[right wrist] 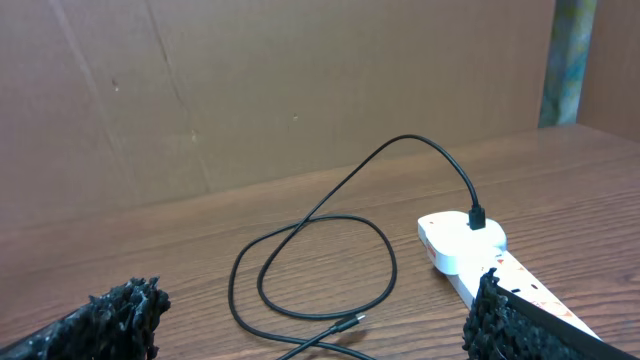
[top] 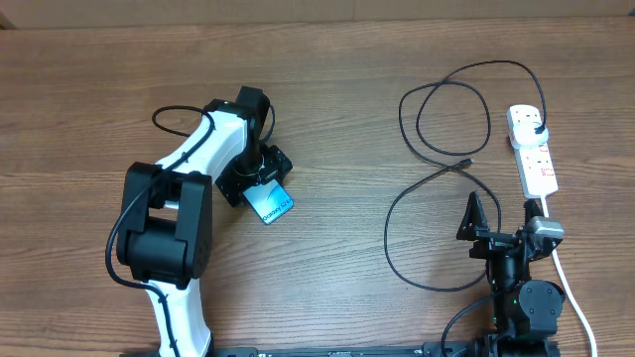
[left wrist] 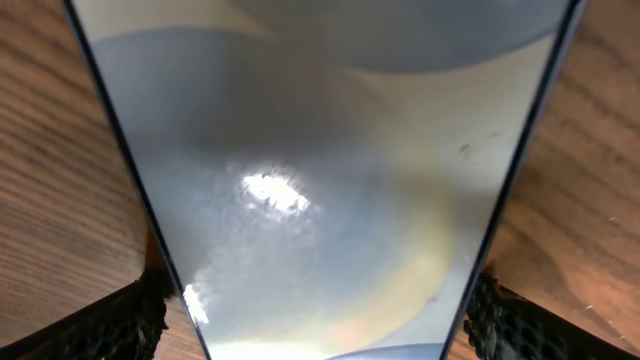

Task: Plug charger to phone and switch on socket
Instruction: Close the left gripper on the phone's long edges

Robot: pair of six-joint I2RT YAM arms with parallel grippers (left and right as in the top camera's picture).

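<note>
Filling the left wrist view, one phone (left wrist: 320,180) lies between the open black pads (left wrist: 95,325) of the left pincer (left wrist: 320,325), showing only a pale grey-cream screen with glare. From overhead its far end sticks out past the fingertips, blue, with a line of small print reading Galaxy S24, anything after that too fine to read. Whether the phone rests on the wooden table (top: 337,297) I cannot tell. The right pincer (right wrist: 310,320) stands wide, holding nothing. Ahead of it, one thin black cable (right wrist: 390,262) lies in loops, its small loose tip (right wrist: 350,322) nearest. Ahead and to its right, the black plug (right wrist: 477,216) sits in a white charger block on the end of one white power strip (right wrist: 455,250) with unreadable red marks. Only overhead shows the strip's thick white cord (top: 571,288) running back past the right pincer
</note>
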